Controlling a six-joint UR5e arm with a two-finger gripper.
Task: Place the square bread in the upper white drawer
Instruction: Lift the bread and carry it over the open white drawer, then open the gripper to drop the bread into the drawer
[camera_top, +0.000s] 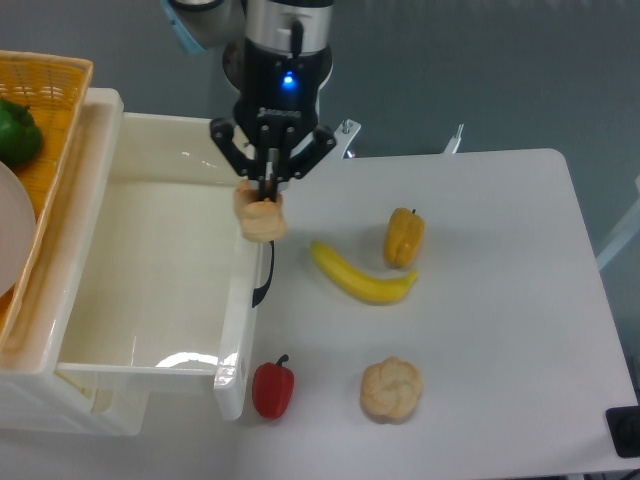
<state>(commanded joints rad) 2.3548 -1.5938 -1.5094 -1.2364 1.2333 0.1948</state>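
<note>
Bread — the square bread (260, 216) — hangs pinched in the gripper (268, 193) over the front panel of the upper white drawer (150, 285); its top and the drawer handle are partly hidden.

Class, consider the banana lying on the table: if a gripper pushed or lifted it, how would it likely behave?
The banana looks like a glossy moulded toy, so probably stiff and light. Its curve suggests that a push at one end would pivot it, not slide it straight. The smooth skin may slip between narrow fingers.
</note>
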